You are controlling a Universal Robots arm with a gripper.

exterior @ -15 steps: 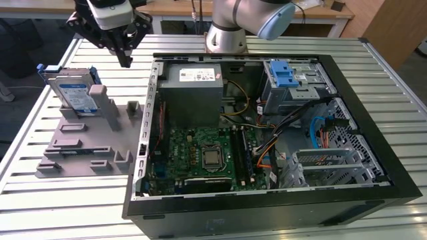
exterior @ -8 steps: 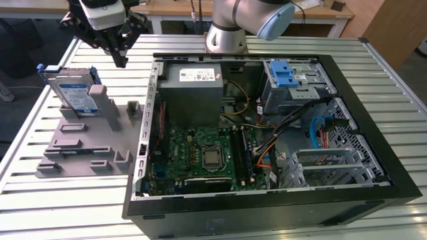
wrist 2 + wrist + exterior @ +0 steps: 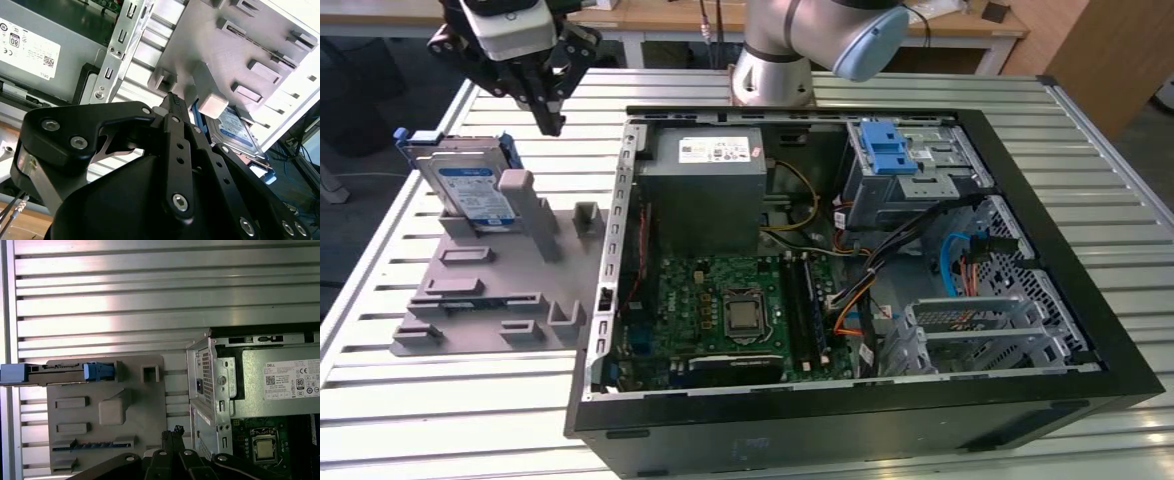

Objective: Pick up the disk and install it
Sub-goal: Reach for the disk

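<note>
The gripper (image 3: pixel 550 125) is clenched, with its fingertips pinched together into a point and nothing between them. It hangs in the air over the table's far corner on the exterior view's left, touching nothing. In the second wrist view the closed tips point down towards the grey fixture plate (image 3: pixel 200 40), and the disk is off to one side of them, clearly apart.

The disk (image 3: pixel 464 185) sits on that plate. It's standing on edge and leaning a little, with a grey post (image 3: pixel 520 200) in front of it, the label facing out and the blue carrier frame round it. That puts it near the table's edge on the exterior view's left, towards the far end. In the first wrist view you get it edge-on, a thin bar with blue bits along the plate's edge.

The plate lies flat on the slatted metal table (image 3: pixel 440 420). Just beside it, on the exterior view's right, is the open computer case (image 3: pixel 854 425), which takes up most of the table. Inside, the grey power supply (image 3: pixel 707 190) with its white sticker is in the corner nearest the gripper. The motherboard (image 3: pixel 707 300) is in front of that, then a tangle of cables (image 3: pixel 894 265). A blue-fronted drive cage (image 3: pixel 907 170) sits at the far end. The arm (image 3: pixel 781 50) rises from the table's far edge.
</note>
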